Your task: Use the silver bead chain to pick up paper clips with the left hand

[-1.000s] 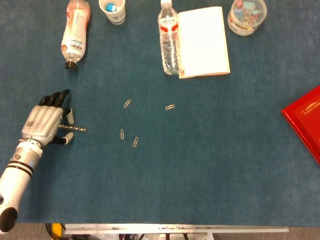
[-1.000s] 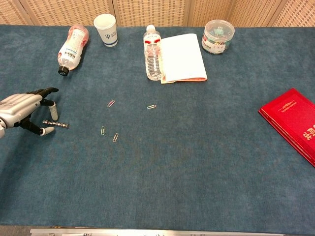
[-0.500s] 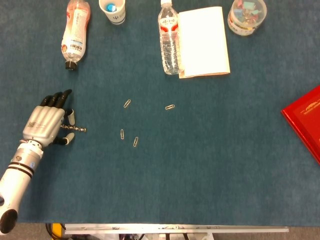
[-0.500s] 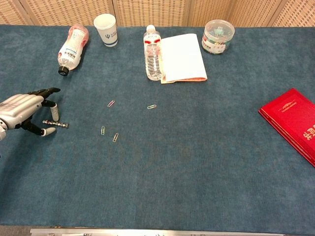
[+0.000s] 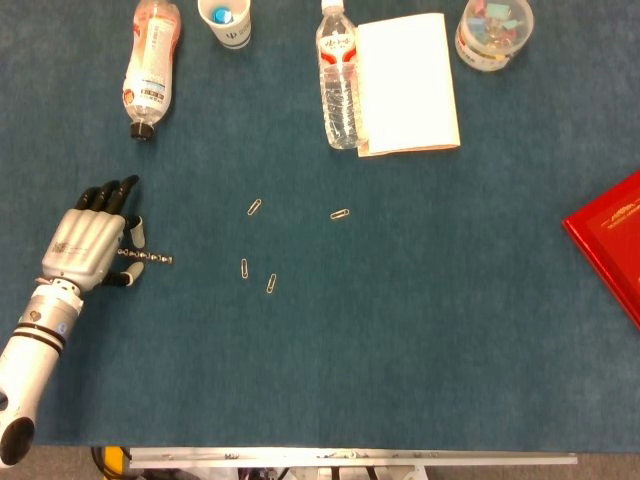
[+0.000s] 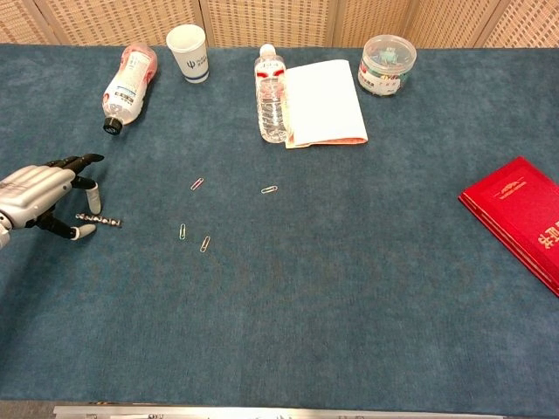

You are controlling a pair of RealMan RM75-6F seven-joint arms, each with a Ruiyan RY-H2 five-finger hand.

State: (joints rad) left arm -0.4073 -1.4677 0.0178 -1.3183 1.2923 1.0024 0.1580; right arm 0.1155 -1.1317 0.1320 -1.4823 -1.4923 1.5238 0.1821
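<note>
The short silver bead chain [image 5: 146,258] [image 6: 100,219] lies flat on the blue table cloth at the left. My left hand [image 5: 88,240] [image 6: 39,195] hovers at its left end, palm down and fingers apart. The chain's end sits between the thumb and a finger tip, which are not closed on it. Several paper clips lie right of the chain: one [image 5: 256,207], one [image 5: 340,213], and a close pair [image 5: 244,267] [image 5: 271,283]. In the chest view the nearest clip [image 6: 182,230] is a hand's width from the chain. My right hand does not show.
Along the far edge are a lying pink-labelled bottle [image 5: 152,65], a paper cup [image 5: 225,20], a clear water bottle [image 5: 337,80] beside a white booklet [image 5: 407,83], and a round tub of clips [image 5: 493,32]. A red book [image 5: 612,240] lies at the right.
My left hand has drifted slightly left and away from me. The chain and the clips have not moved.
</note>
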